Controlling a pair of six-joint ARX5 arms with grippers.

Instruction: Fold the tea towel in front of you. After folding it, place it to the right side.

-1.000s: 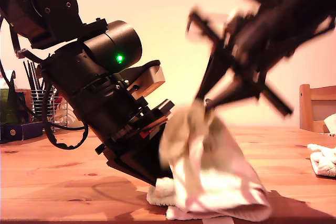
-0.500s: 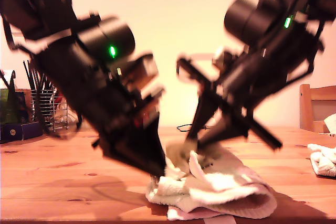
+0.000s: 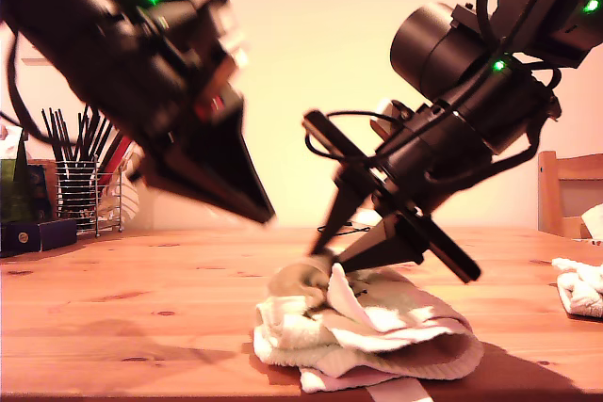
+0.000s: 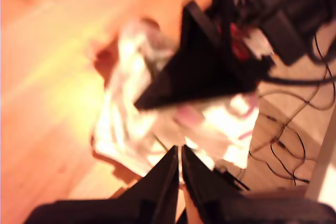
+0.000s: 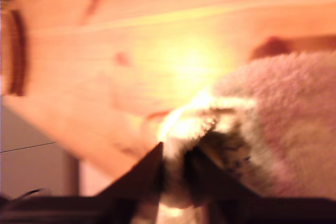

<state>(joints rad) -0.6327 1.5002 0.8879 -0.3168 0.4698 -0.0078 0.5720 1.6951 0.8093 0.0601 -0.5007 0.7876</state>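
Towel between second gripper's fingers

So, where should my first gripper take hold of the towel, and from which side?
Probably the loose layered edge at the end of the towel on the exterior view's left, coming down from above. My second gripper pinches the raised flap in the middle, and the other end is a thick rounded fold. My first gripper hangs shut, so open it first.
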